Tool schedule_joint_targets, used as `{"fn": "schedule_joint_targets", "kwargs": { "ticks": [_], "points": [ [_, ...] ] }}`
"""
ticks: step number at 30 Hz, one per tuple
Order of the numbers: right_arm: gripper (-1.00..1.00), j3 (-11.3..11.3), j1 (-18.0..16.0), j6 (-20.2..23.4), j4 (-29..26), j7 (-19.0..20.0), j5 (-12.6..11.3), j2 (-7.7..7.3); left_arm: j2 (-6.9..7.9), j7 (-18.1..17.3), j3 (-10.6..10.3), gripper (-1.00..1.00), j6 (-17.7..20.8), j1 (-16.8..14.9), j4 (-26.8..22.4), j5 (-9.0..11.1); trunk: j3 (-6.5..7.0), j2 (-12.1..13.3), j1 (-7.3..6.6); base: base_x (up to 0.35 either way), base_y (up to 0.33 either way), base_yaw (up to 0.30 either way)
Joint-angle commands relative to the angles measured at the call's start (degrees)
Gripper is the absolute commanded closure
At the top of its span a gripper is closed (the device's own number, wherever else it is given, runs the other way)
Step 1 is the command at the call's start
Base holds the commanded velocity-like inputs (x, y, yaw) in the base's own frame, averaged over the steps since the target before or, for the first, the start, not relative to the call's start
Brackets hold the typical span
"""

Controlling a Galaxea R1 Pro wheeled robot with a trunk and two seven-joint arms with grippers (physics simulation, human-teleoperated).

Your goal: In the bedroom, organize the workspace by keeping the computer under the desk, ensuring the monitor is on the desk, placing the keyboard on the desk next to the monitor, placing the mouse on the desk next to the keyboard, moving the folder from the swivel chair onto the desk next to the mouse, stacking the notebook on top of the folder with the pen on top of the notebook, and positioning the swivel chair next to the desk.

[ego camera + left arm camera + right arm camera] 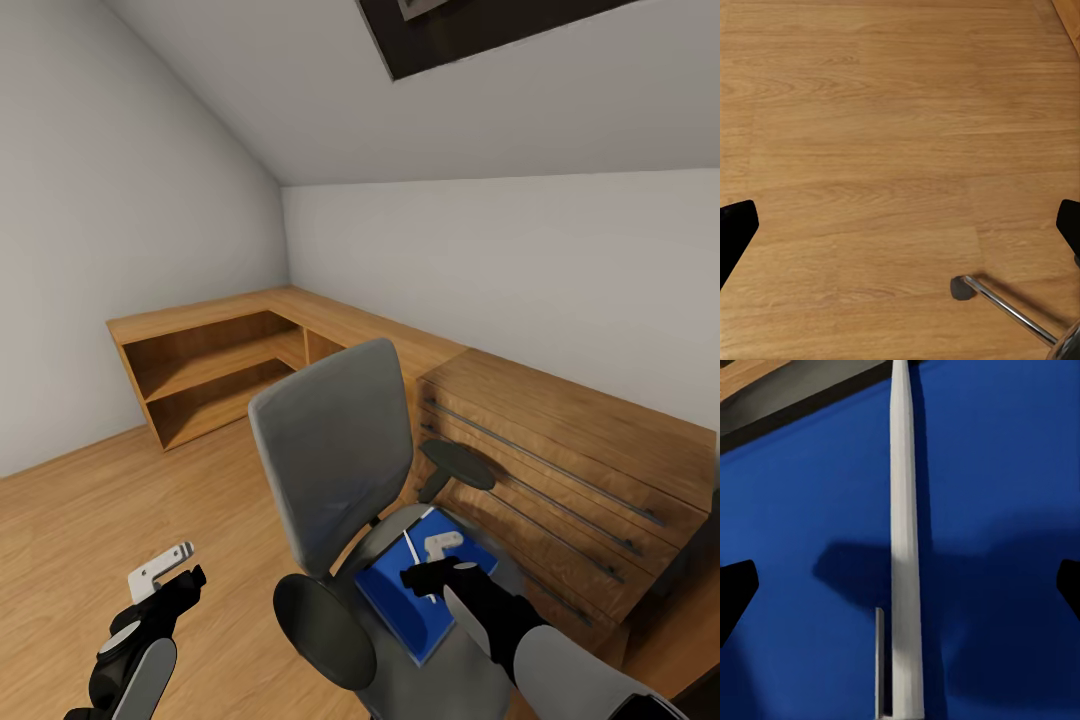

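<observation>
Under a sloping white ceiling, the head view takes in a pale-walled room with a light wood plank floor [70,530], a low open wooden corner shelf [215,365] along the far walls and a light wooden drawer chest [570,470] to the right. The grey swivel chair with dark round armrests [340,470] stands beside that chest, its backrest on the far side, and the bright blue flat folder [400,600] lies on its seat with the thin white pen [417,557] on top. The right gripper [437,572] hovers just above the pen; the right arm hides part of the folder and seat. The left gripper [165,575] hangs over bare floor, well apart from the chair. In the left wrist view, plank floor lies below, with one metal leg and dark caster of the chair base [1009,304] cut off at the edge; the dark fingertips [735,232] sit at opposite borders, spread wide with nothing between them. In the right wrist view, the pen [905,547] runs lengthwise across the blue folder [1005,472], its clip showing and one end cut off; the fingertips [735,589] stand wide apart on either side, not touching it.
</observation>
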Motion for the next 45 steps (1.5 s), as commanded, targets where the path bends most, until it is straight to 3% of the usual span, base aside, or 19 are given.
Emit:
{"fn": "schedule_joint_targets", "kwargs": {
  "ticks": [1, 11, 45],
  "points": [
    [-1.00, 0.3, 0.0, 0.3, -0.1, -0.3, -0.3, 0.01, 0.06, 0.5, -0.1, -1.00, 0.1, 0.0, -0.1, 0.4, -0.05, 0.0, 0.00, 0.000, 0.000, 0.000],
    [-1.00, 0.3, 0.0, 0.6, -0.1, -3.2, -0.2, 0.76, 0.06, 0.5, -0.2, -1.00, 0.1, 0.0, -0.1, 0.4, -0.05, 0.0, 0.00, 0.000, 0.000, 0.000],
    [-1.00, 0.3, 0.0, 3.2, -0.1, -6.0, -0.1, 1.29, -0.03, 0.5, -0.3, -1.00, 0.2, 0.0, 0.0, 0.4, -0.23, -0.4, 0.22, 0.000, 0.000, 0.000]
  ]
}}
